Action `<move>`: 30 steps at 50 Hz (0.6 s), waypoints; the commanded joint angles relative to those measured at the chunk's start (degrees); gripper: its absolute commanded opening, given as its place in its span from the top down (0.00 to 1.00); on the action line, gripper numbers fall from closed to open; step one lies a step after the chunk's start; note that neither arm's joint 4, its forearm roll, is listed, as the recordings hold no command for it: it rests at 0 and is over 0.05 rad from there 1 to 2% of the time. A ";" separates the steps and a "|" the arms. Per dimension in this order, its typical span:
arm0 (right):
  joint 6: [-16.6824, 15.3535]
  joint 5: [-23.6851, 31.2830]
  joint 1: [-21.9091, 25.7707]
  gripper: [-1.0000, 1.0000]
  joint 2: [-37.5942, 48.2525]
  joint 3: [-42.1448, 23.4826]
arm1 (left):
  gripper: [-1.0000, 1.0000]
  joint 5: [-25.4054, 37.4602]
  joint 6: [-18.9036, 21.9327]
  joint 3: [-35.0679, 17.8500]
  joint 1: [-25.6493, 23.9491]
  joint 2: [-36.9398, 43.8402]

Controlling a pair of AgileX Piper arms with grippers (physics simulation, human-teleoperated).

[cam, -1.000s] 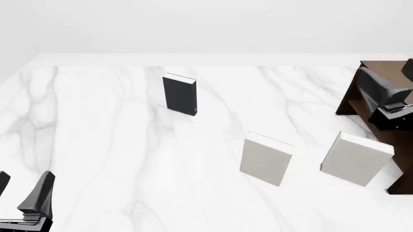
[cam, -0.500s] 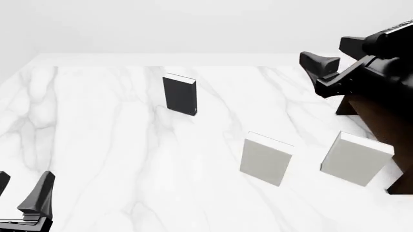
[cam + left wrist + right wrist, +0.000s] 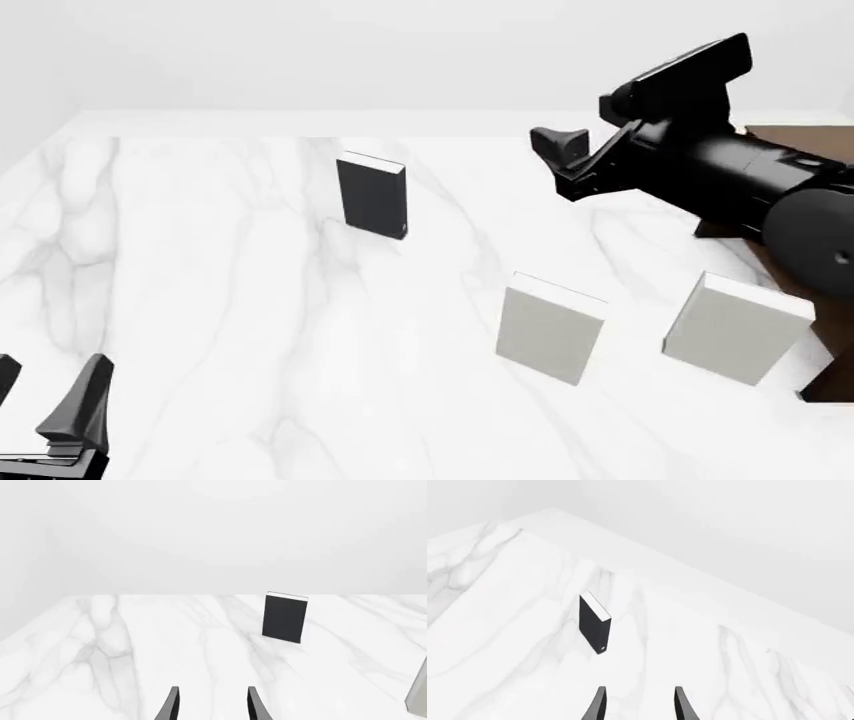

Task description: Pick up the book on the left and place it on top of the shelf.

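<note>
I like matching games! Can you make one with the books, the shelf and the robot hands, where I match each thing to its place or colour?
Things:
1. the book
2. the grey-white books
3. the shelf
4. the left gripper

Places or colours:
A. dark brown, at the table's right edge
B. low at the near left corner, open
C. black, standing alone toward the back
D. a pale pair standing near the right

Pairs: 1-C, 2-D, 3-A, 4-B

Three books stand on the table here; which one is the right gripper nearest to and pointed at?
The black book, standing alone at the far left. The right gripper faces it, and it sits centred in the right wrist view. The two grey-white books stand closer to the camera.
</note>
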 commanded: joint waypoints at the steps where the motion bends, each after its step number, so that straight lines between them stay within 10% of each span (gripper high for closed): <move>1: -0.07 -1.71 2.05 0.00 5.83 -2.05 | 0.00 0.00 0.00 0.00 0.00 0.00; 30: 2.64 -6.88 5.95 0.00 20.84 -9.66 | 0.00 0.00 0.00 0.00 0.00 0.00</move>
